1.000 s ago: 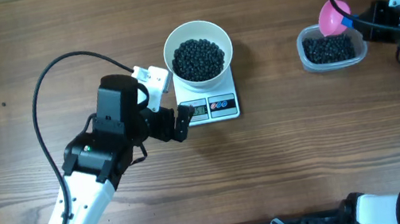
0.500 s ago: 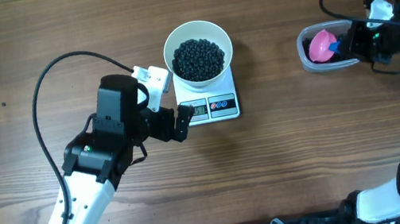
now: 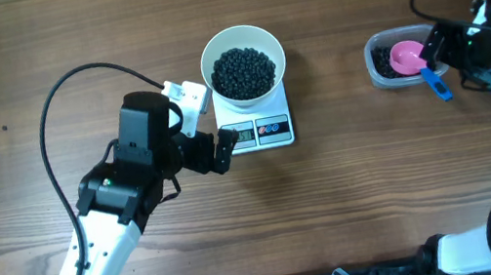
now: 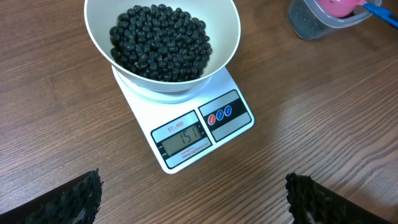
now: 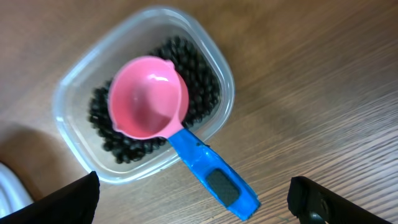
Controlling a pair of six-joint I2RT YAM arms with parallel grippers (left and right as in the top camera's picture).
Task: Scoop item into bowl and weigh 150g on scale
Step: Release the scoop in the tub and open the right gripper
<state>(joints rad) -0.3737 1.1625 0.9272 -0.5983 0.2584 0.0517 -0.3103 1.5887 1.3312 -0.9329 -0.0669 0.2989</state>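
Two black fingers [image 4: 74,199] of my left gripper [image 4: 193,198] sit at the near corners of its wrist view. They are spread wide with nothing between them, and the gripper hangs over the wooden table [image 3: 382,185] just near and left of the scale [image 4: 233,124].

The scale is a small white square near the table's middle. Its grey display [image 4: 181,138] faces the near side and reads 151, and a red and two blue round buttons [image 4: 219,115] sit to the display's right.

On the scale's far part stands the white bowl [image 4: 230,37], round and smooth-sided. It holds a heap of the item [image 4: 161,43]: small, round, matte black beans that cover the bottom and rise well up the sides.

Far to the right, well apart from the scale, is a clear rectangular plastic container [image 5: 74,137] with more of the same black beans inside. A pink scoop [image 5: 148,96] rests in it, cup up and empty, lying on the beans. Its blue handle [image 5: 211,168] pokes out over the container's rim.

My right gripper [image 5: 199,202] hangs over that handle. Its jaws are wide apart, clear of the scoop and holding nothing.
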